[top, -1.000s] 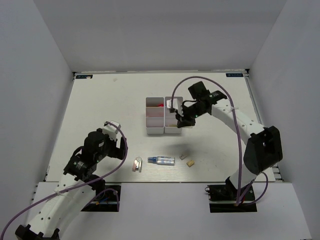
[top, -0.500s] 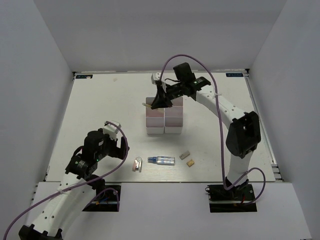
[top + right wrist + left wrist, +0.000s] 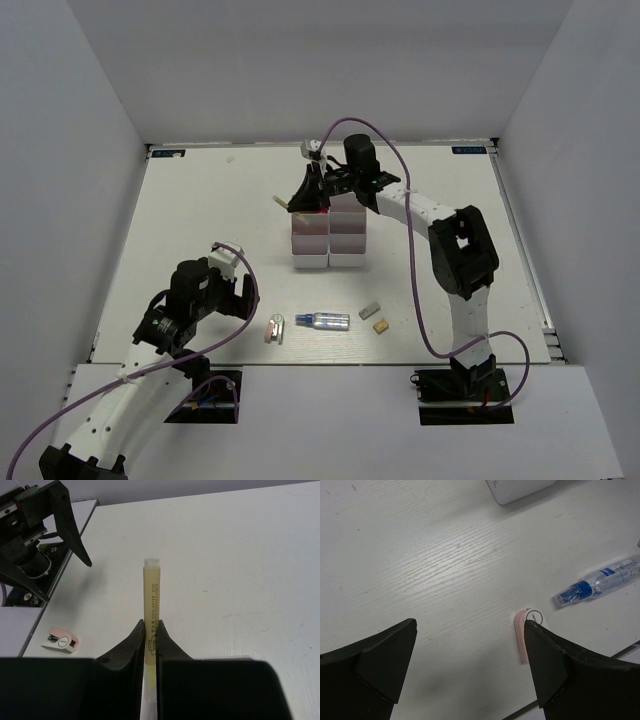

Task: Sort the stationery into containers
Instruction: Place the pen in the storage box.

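Note:
My right gripper [image 3: 303, 200] is shut on a yellow highlighter stick [image 3: 151, 595] and holds it above the far left corner of the two white containers [image 3: 310, 263]. The stick [image 3: 288, 206] points out to the left past the boxes. My left gripper [image 3: 470, 625] is open and empty, low over the table. A pink capsule-shaped item [image 3: 521, 641] lies below its right finger. The silver-blue tube [image 3: 600, 580] lies to the right of it. In the top view the pink item [image 3: 273, 329], the tube [image 3: 325, 320] and two small erasers [image 3: 370, 311] lie in a row near the front.
The second white box [image 3: 347, 261] stands against the first one's right side. The left arm [image 3: 35, 545] shows at the upper left of the right wrist view. The table's front edge [image 3: 620, 652] runs just in front of the pink item.
My right gripper has swung left and farther away, from the right box's near end to the left box's far end, carrying the yellow stick. The left arm has barely moved.

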You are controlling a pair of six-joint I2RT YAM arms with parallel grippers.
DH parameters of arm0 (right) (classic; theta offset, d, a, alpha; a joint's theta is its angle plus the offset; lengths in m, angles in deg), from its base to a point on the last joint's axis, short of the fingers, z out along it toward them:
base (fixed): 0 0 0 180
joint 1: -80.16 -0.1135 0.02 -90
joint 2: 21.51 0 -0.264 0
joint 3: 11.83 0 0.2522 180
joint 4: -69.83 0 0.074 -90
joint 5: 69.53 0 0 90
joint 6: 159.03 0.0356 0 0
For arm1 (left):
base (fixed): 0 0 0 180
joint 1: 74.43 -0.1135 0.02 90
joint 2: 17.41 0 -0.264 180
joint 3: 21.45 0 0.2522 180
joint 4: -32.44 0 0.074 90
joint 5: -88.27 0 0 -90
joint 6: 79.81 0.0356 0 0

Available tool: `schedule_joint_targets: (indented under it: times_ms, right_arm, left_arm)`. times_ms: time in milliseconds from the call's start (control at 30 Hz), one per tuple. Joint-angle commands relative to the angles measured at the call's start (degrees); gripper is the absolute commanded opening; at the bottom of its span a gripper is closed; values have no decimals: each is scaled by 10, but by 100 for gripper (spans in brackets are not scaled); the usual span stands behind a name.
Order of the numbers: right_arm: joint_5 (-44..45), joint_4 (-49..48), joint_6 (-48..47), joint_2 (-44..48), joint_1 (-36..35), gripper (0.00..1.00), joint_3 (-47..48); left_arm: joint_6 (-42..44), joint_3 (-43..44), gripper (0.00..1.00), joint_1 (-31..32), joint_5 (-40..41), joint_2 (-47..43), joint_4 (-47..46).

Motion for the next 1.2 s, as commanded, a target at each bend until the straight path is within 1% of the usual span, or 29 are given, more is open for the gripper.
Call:
schedule_joint_targets:
  times_ms: [0, 100, 300, 467, 733, 800, 867, 900, 933, 967, 1033, 1100, 1133, 1167]
  right_arm:
    - [-18, -73, 26, 1, 5, 0, -6]
    - [-8, -69, -1, -1, 14, 0, -23]
    - [12, -23, -77, -11, 25, 0, -30]
    - [10, 0, -103, -17, 33, 0, -35]
    - [11, 61, -181, -14, 38, 0, -46]
    - [14, 76, -191, -11, 39, 13, -59]
    - [17, 86, -208, -4, 37, 31, -65]
    - [17, 92, -212, -4, 39, 37, -71]
    - [17, 90, -215, 3, 39, 56, -74]
    - [18, 90, -216, 5, 39, 62, -75]
    - [18, 92, -216, 13, 38, 62, -78]
    - [21, 81, -205, 21, 40, 59, -79]
    - [22, 79, -199, 23, 39, 52, -78]
    - [17, 78, -178, 32, 39, 48, -77]
  left_arm:
    - [4, 0, 98, -4, -13, -4, -8]
    - [5, 0, 98, -4, -13, -4, -7]
    - [5, -1, 98, -4, -14, -4, -7]
    - [5, -1, 98, -4, -18, -2, -6]
    - [3, -1, 98, -5, -19, 2, -7]
    - [3, 0, 98, -4, -17, 3, -8]
    - [3, 0, 98, -4, -22, 5, -8]
    - [3, 0, 98, -4, -22, 6, -8]
    - [3, 1, 98, -4, -23, 9, -8]
    - [2, 1, 98, -4, -24, 11, -9]
    - [3, 1, 98, -4, -28, 12, -10]
    - [0, 2, 98, -4, -30, 16, -10]
    - [0, 1, 98, -4, -35, 18, -8]
    - [0, 1, 95, -4, -37, 18, -10]
